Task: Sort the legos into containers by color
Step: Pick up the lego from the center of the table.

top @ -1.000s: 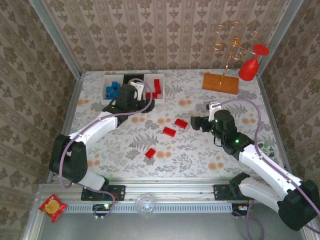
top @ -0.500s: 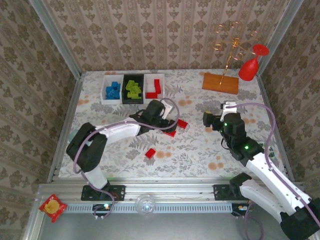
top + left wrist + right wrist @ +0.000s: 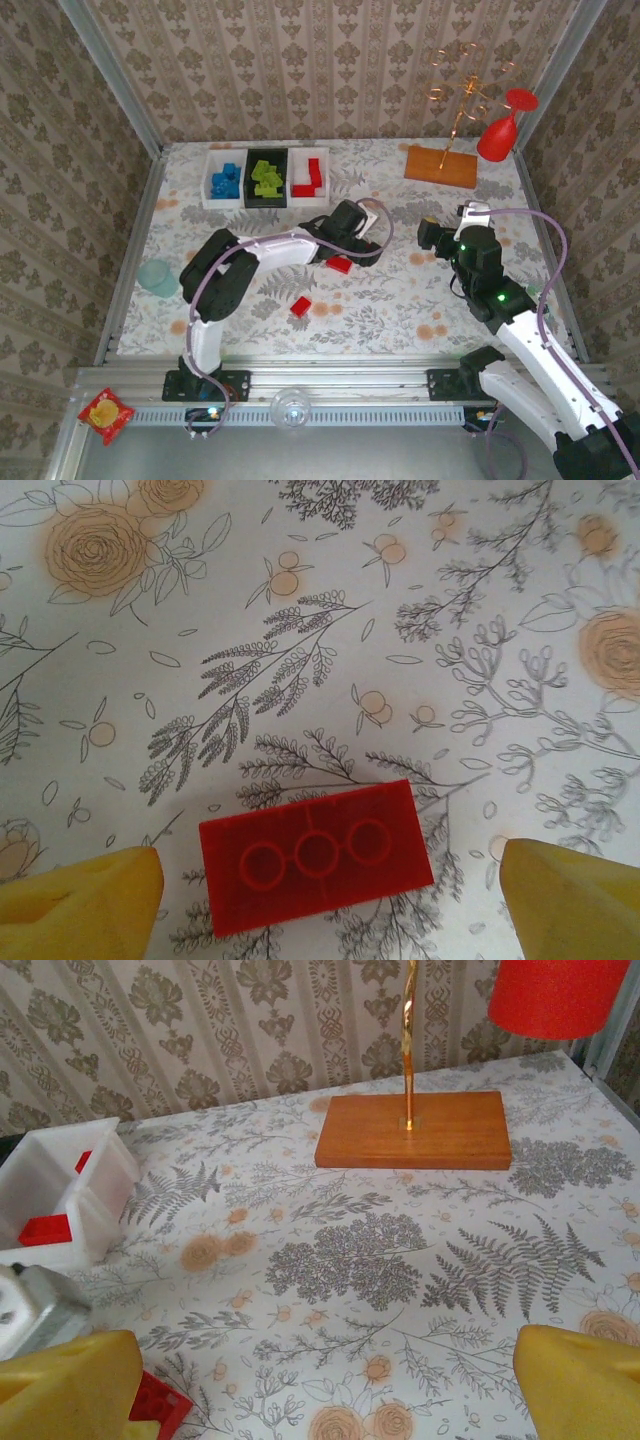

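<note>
Containers (image 3: 246,180) line the far left of the table (image 3: 440,310), with blue, green and red legos (image 3: 266,177) sorted inside. Over at mid-table the left gripper (image 3: 325,895) hangs low, yellow fingers (image 3: 80,900) spread wide, and a flat red lego (image 3: 315,855) lies right between them, touching neither! Off to the right, the right gripper (image 3: 432,235) hovers with its jaws wide apart too, holding nothing. A second red lego (image 3: 338,265) rests just beside the left gripper, and a third red lego (image 3: 300,307) sits nearer the arm bases.
</note>
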Motion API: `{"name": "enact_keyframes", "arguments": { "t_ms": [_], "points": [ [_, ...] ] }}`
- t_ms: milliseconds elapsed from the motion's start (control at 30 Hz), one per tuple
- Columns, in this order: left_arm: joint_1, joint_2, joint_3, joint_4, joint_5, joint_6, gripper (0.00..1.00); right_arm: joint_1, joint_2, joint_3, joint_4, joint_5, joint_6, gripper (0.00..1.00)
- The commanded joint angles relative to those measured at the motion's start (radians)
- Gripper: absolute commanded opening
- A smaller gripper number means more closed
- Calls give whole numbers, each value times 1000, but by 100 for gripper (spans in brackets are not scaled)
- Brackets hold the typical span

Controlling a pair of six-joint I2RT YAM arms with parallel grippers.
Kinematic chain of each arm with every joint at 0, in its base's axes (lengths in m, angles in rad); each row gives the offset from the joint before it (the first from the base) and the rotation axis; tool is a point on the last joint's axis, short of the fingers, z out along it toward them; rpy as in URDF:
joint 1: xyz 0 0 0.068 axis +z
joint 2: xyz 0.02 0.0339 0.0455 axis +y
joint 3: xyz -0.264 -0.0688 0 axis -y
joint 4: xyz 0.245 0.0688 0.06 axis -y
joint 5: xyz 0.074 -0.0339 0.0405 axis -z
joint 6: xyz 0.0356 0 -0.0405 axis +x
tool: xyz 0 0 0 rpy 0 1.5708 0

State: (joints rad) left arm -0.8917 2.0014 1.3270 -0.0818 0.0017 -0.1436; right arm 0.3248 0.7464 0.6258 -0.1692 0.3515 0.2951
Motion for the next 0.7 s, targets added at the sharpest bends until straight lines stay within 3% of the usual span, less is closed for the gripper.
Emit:
{"name": "enact_keyframes", "arguments": {
  "t_ms": [0, 300, 667],
  "points": [
    [-17, 46, 63, -85, -59, 40, 89, -3, -3, -16, -13, -18, 19, 97],
    [-21, 129, 124, -114, -74, 31, 86, -4, 8, -20, -4, -31, 19, 97],
    [-13, 157, 133, -103, -61, 5, 69, -5, 22, -19, 4, -39, 18, 97]
  ]
}}
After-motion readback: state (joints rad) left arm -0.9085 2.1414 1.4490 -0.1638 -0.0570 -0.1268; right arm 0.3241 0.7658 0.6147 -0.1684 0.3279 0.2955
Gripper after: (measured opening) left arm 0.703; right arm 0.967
